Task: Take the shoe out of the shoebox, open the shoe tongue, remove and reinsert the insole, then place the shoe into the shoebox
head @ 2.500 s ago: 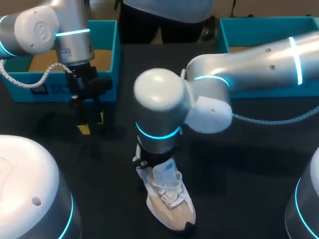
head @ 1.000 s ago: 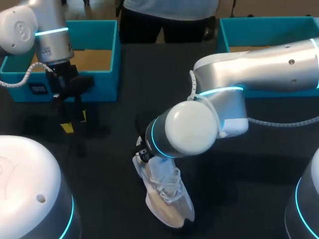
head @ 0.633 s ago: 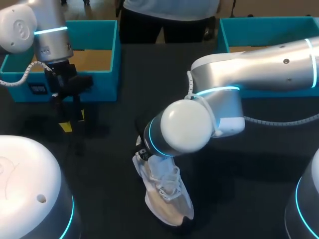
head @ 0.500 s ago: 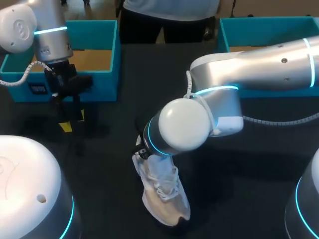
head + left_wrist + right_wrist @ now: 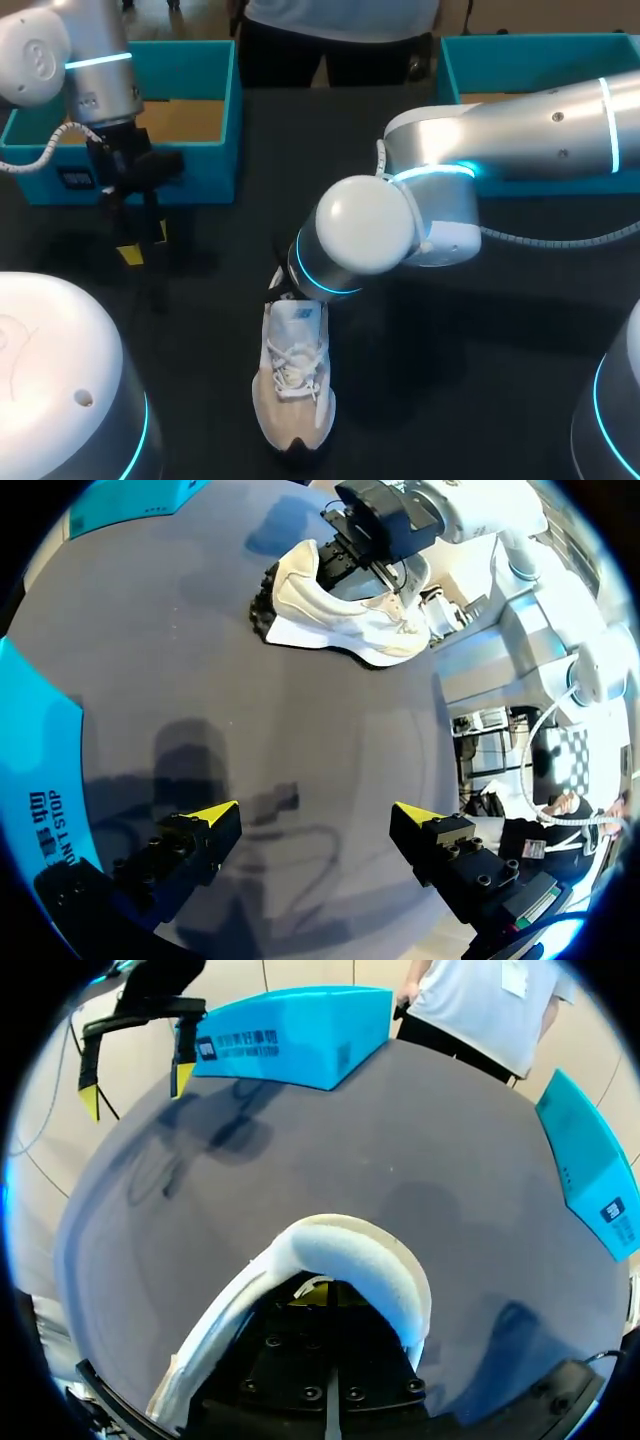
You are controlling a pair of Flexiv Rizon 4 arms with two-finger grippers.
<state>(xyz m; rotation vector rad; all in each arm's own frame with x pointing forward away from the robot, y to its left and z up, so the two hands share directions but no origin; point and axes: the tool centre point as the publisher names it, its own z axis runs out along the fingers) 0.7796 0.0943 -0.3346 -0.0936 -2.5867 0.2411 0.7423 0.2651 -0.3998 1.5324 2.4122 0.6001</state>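
My right gripper [image 5: 327,1310] sits inside shoe [image 5: 292,385] collar, hold: can't tell | left gripper [image 5: 312,813] apart, empty | risk: unbraced shoe tips or skids

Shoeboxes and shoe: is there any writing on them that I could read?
"ONT STOP": on a wall of the left shoebox, left wrist view; cut off at the start, characters above it blurred.
The dark label on that box's front, head view: too small to read.
Label on the right shoebox: blurred.
Mark on the tongue of the shoe: too small.
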